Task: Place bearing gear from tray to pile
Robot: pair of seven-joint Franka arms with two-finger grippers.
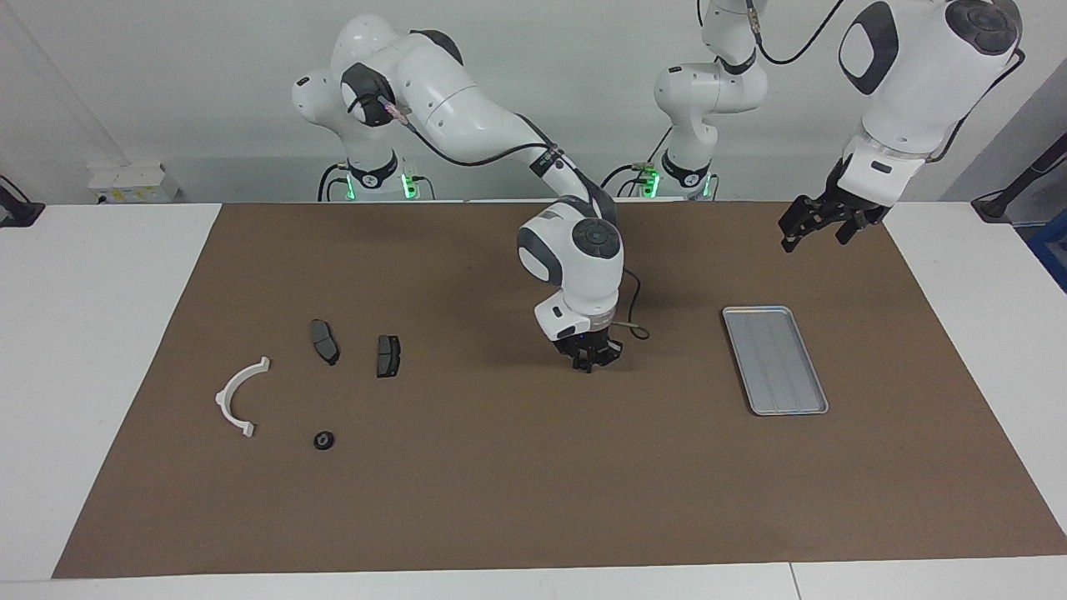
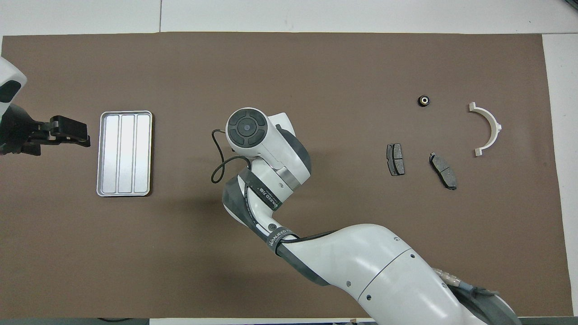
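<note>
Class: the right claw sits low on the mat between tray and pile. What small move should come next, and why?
Probably lift straight up: the right claw is shut low on the mat, seemingly on the small dark part, and the pile lies well toward the right arm's end.

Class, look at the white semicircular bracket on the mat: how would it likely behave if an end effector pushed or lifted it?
The white bracket is a thin open arc lying flat, so it probably feels light and slides easily on the brown mat. Pushed at one end, it would likely pivot rather than travel straight. Its flat resting pose suggests it will not roll.
</note>
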